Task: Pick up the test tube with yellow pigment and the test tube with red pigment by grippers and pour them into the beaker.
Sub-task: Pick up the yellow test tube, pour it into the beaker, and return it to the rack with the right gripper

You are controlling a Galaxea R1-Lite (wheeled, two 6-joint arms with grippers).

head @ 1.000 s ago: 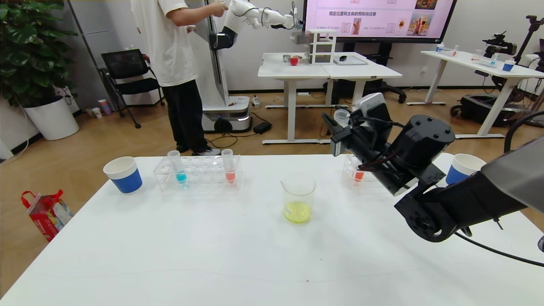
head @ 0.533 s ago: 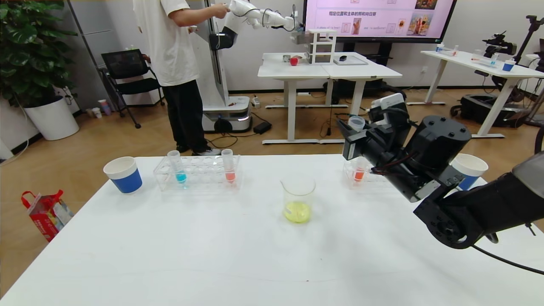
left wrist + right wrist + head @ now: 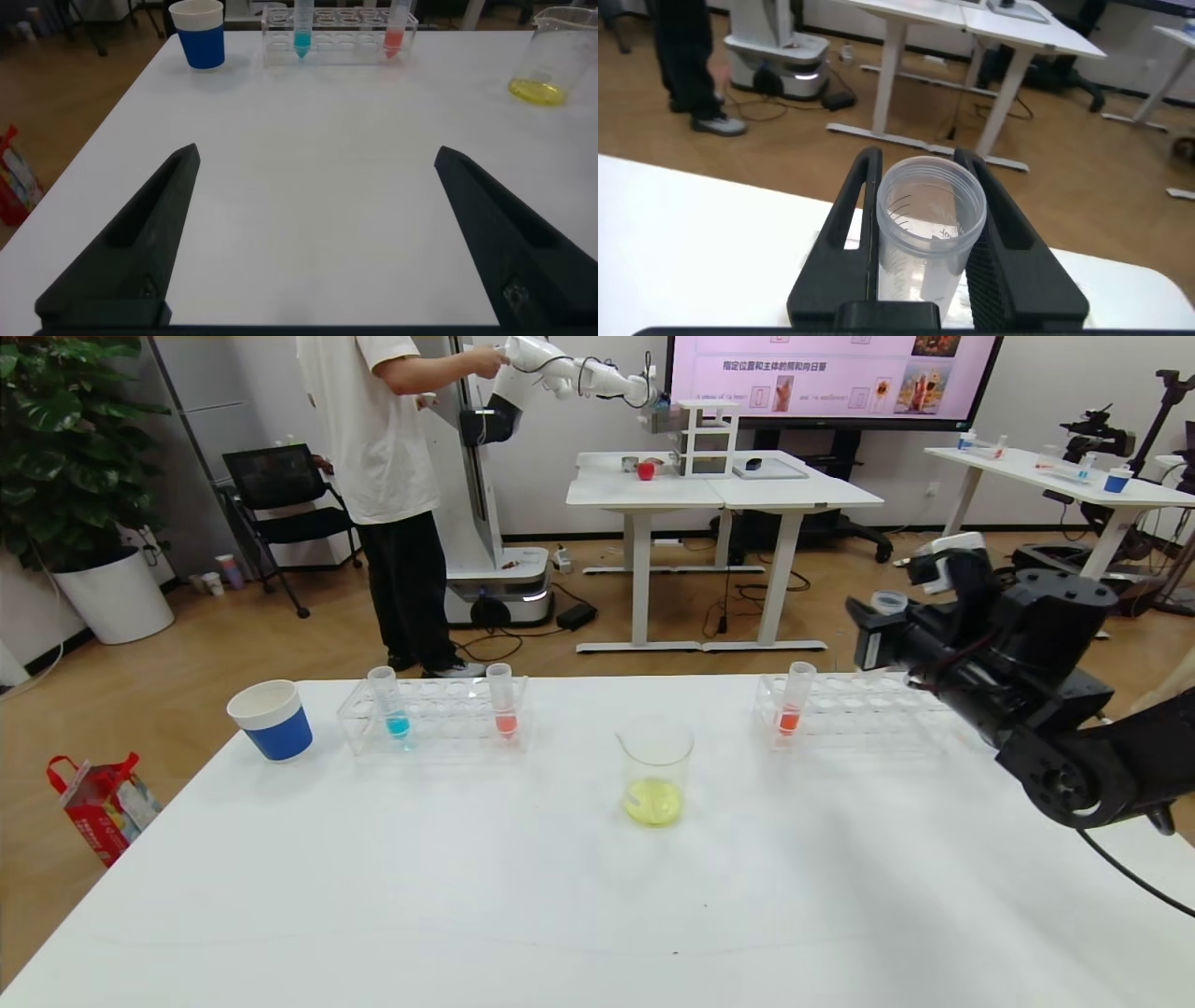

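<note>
Now right claw [image 3: 878, 616] farther right.

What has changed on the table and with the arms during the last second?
The right gripper, still shut on the emptied test tube, moved rightward, from near the beaker to above the right rack. The beaker's yellow liquid, racked tubes and left gripper stayed unchanged.

The wall screen [image 3: 831, 378] at the upper right of the head view shows lines of Chinese text too small to read reliably.
</note>
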